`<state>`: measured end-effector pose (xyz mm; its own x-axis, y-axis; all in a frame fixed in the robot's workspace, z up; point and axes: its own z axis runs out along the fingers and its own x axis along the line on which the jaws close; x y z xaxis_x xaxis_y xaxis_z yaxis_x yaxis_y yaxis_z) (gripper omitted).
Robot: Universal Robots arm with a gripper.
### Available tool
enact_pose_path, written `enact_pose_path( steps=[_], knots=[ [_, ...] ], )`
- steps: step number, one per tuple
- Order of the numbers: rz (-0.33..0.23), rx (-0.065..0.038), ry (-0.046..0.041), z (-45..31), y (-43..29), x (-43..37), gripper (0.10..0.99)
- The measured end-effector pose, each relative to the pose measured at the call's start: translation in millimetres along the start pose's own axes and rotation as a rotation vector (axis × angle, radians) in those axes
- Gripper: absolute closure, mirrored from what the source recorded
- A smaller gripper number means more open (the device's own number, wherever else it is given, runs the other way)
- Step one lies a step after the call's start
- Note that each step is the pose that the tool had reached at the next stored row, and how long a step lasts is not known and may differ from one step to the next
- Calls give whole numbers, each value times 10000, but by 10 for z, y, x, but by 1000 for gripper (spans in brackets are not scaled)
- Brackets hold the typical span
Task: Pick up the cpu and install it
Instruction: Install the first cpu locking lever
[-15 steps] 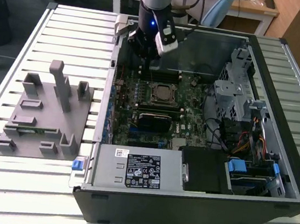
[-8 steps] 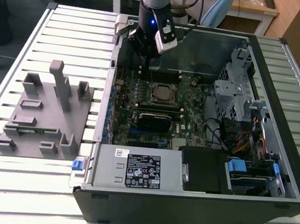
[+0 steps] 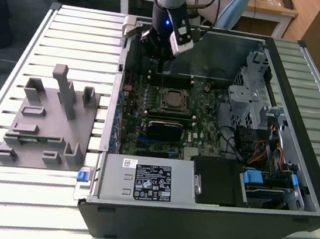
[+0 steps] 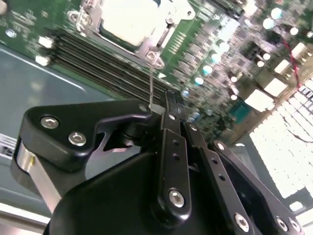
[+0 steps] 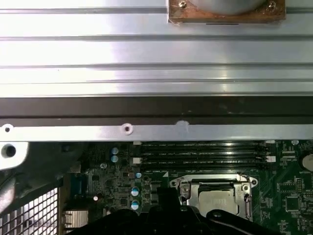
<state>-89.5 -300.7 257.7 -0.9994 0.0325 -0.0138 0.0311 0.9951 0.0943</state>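
Black gripper [image 4: 166, 105] links were seen closest in the second wrist view, the fingers closed on the end of the socket's thin metal lever. Beyond them the cpu [image 4: 129, 19] was seated in its socket on the green motherboard [image 4: 220, 58], beside the memory slots [image 4: 98, 63]. From the exterior view, the gripper [image 3: 160, 66] was held above the open computer case [image 3: 302, 114], just behind the cpu [image 3: 172, 97]. A grey fixture tray [image 3: 47, 122] was set well apart, toward the exterior view's left.

Pale, seemingly metal cpu [image 5: 218, 201] top; matt black gripper [image 4: 168, 122]; ribbed, shiny metal table [image 3: 78, 26].
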Motion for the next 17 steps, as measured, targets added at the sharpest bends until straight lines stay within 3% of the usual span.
enact_pose_path(
  steps=[7,9,12,13,17],
  knots=[
    [13,5,130,10,10,-318,980],
    [13,-20,142,16,10,-376,980],
    [17,-462,156,24,5,-392,980],
    [17,-529,158,31,-2,-393,980],
    [18,-526,157,64,-6,-396,980]
  ],
)
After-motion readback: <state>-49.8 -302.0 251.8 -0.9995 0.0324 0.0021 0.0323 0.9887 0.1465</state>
